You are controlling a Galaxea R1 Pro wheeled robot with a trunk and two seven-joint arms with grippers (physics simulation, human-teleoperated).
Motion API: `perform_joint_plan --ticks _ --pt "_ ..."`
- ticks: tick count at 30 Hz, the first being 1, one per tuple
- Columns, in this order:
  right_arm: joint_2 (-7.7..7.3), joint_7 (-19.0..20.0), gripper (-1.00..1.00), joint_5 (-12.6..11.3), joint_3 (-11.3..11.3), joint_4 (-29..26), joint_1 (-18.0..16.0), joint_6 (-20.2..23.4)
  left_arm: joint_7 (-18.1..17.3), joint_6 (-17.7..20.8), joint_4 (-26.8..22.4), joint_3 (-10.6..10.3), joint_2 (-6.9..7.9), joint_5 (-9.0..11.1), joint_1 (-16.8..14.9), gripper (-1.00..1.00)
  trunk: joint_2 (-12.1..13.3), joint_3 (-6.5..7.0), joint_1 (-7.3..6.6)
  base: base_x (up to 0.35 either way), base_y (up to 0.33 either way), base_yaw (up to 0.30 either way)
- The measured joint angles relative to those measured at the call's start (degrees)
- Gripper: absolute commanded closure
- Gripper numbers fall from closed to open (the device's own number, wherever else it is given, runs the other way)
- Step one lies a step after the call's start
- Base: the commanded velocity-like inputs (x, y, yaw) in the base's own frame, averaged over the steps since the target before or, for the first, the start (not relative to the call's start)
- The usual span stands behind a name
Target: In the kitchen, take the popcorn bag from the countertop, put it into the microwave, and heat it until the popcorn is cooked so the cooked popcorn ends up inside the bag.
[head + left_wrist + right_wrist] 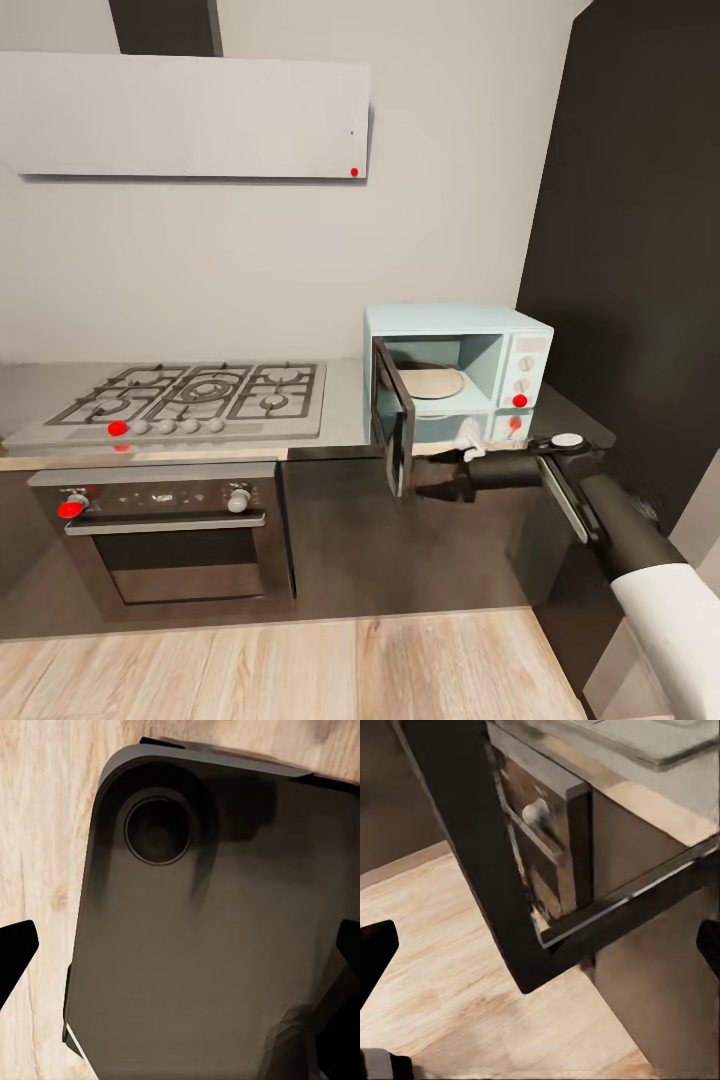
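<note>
the right gripper (437, 490) hung at the lower edge of the open microwave door (392, 418), fingers spread with the door frame between them. behind it, a small pale item showed before the microwave (459, 372). the left gripper's (180, 945) fingers stood apart over the robot's base (217, 937).

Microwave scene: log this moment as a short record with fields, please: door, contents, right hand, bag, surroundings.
microwave: pale blue, on the countertop, right of the gas hob
door: swung open
contents: a round turntable plate; no bag visible inside
right hand: at the door's lower edge, fingers apart in the right wrist view
popcorn bag: cannot confirm; a small pale item lies by the arm
oven: below the hob, closed
</note>
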Motion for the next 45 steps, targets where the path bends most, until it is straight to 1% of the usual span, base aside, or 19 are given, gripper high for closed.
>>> perform_joint_plan --ticks 3,5,16,17,18,19,20,21,23,27,29,30,32,33,34,37,39,43,45 --pt "-2.58 -0.7 -1.00 0.0 -0.5 3.7 0.0 -2.6 0.0 0.0 0.0 0.0 0.00 0.0 0.0 -1.00 0.0 0.00 0.00 0.000 0.000 0.000" --pt "-3.04 -2.1 -1.00 0.0 -2.7 5.6 0.0 -4.4 0.0 0.0 0.0 0.0 0.00 0.0 0.0 -1.00 0.0 0.00 0.00 0.000 0.000 0.000" --pt "-2.61 -11.1 -1.00 -0.1 -4.7 6.2 0.0 -4.2 0.0 0.0 0.0 0.0 -0.08 0.0 0.0 -1.00 0.0 0.00 0.00 0.000 0.000 0.000" --pt "-2.34 -14.0 -1.00 -0.1 -6.7 6.3 0.0 -4.3 0.0 0.0 0.0 0.0 -0.08 0.0 0.0 -1.00 0.0 0.00 0.00 0.000 0.000 0.000" --pt "-2.19 -18.1 -1.00 -0.2 -7.4 7.3 0.0 -4.4 0.0 0.0 0.0 0.0 -0.09 0.0 0.0 -1.00 0.0 0.00 0.00 0.000 0.000 0.000" --pt "-2.12 -23.9 -1.00 -0.2 -7.8 10.1 0.0 -4.5 0.0 -0.1 0.0 0.0 -0.13 0.0 0.0 -1.00 0.0 0.00 0.00 0.000 0.000 0.000" --pt "-2.08 -27.1 -1.00 -0.3 -7.9 12.0 0.0 -4.4 0.0 -0.1 0.0 0.0 -0.15 0.0 0.0 -1.00 0.0 0.00 0.00 0.000 0.000 0.000" --pt "-2.11 -32.1 -1.00 -0.1 -8.1 17.0 0.0 -4.3 0.0 -0.1 0.0 0.0 -0.22 0.0 0.0 -1.00 0.0 -0.01 0.00 0.000 0.000 0.000" --pt "-2.35 -34.3 -1.00 0.0 -8.2 25.0 0.0 -4.3 0.0 -0.1 0.0 0.0 -0.25 0.0 0.0 -1.00 0.0 -0.01 0.00 0.000 0.000 0.000" --pt "-2.58 -40.9 -1.00 0.6 -7.9 48.5 0.0 -6.0 0.0 -0.1 0.1 0.0 -0.26 0.0 0.0 -1.00 0.0 -0.01 0.00 0.000 0.000 0.000" --pt "-2.22 -44.0 -1.00 2.4 -7.7 61.1 0.1 -12.9 0.0 -0.1 0.1 0.0 -0.26 0.0 0.0 -1.00 0.0 -0.02 0.00 0.000 0.000 0.000" --pt "-2.16 -44.7 -1.00 2.9 -7.8 64.1 0.1 -15.7 0.0 -0.1 0.1 0.0 -0.26 0.0 0.0 -1.00 0.0 -0.01 0.00 0.000 0.000 0.000" --pt "-2.10 -46.2 -1.00 3.6 -7.7 67.0 3.3 -19.6 0.1 -0.1 0.1 0.0 -0.26 0.1 0.0 -1.00 0.0 -0.02 0.00 0.000 0.000 0.000" --pt "-2.05 -47.6 -1.00 3.5 -8.2 67.7 7.1 -21.1 0.1 -0.1 0.1 0.0 -0.26 0.1 0.0 -1.00 0.0 0.00 0.00 0.000 0.000 0.000" --pt "-2.01 -49.1 -1.00 3.5 -7.9 68.1 13.7 -22.2 0.1 0.0 0.1 0.0 -0.26 0.1 0.0 -1.00 0.0 -0.01 0.00 0.000 0.000 0.000" --pt "-1.90 -50.7 -1.00 3.3 -8.0 68.4 19.7 -27.0 0.2 0.0 0.1 0.1 -0.26 0.1 0.0 -1.00 0.0 -0.01 0.00 0.000 0.000 0.000" --pt "-0.59 -52.6 -1.00 2.9 -8.2 68.4 26.7 -31.7 0.3 -0.1 0.1 0.2 -0.26 0.2 0.0 -1.00 0.0 -0.01 0.00 0.000 0.000 0.000" --pt "0.99 -55.2 -1.00 2.0 -8.4 68.4 32.1 -34.0 0.4 -0.1 0.1 0.2 -0.26 0.2 0.1 -1.00 0.0 -0.01 0.00 0.000 0.000 0.000" --pt "1.42 -55.4 -1.00 1.9 -8.4 68.4 33.5 -34.2 0.4 -0.1 0.1 0.2 -0.26 0.2 0.1 -1.00 0.0 -0.01 0.00 0.000 0.000 0.000"
